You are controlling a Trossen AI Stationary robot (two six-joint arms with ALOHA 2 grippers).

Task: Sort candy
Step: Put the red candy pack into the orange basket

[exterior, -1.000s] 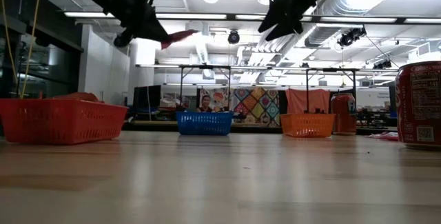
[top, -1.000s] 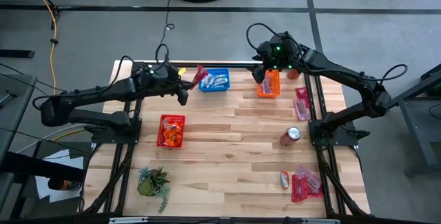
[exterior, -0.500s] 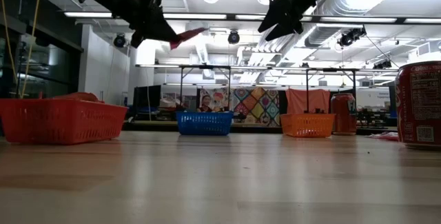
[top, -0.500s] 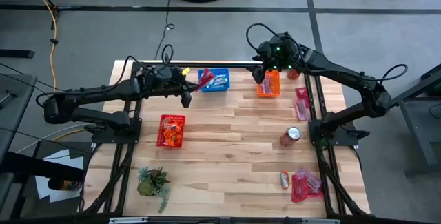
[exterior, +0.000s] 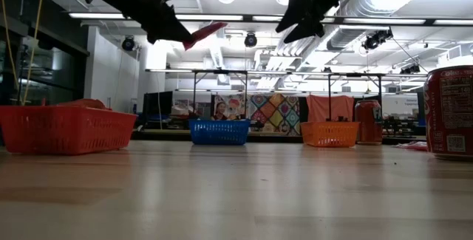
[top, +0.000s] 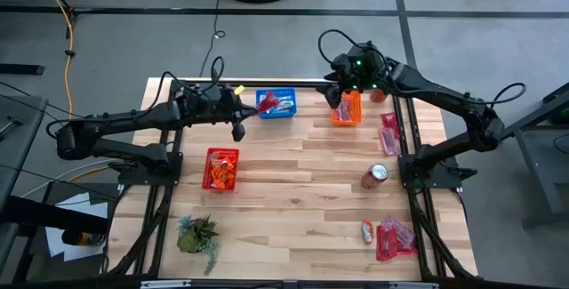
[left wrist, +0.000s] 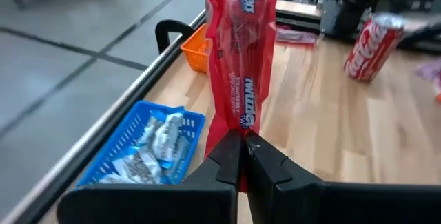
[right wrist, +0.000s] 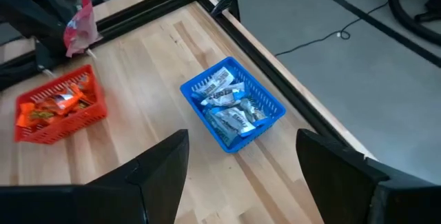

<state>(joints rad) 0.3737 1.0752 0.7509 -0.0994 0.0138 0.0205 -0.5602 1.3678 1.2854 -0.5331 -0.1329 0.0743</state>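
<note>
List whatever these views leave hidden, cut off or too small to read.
- Orange basket: the right end effector covers part of it in the high view; its contents are unreadable.
- Red basket: the low view sees only its wall.
- Red candy packet: cut off by the left wrist view's top edge.
- Right soda can: cut by the low view's edge.

A red Twizzlers packet (left wrist: 238, 58) hangs pinched at one end in the left pincer (left wrist: 241, 156), above the bench beside the blue basket (top: 276, 104). Blue-and-white candies (right wrist: 227, 107) fill that basket; orange-wrapped ones (top: 220, 170) lie in the red basket (top: 208, 178). More red packets (top: 395, 235) lie at the near right.
</note>
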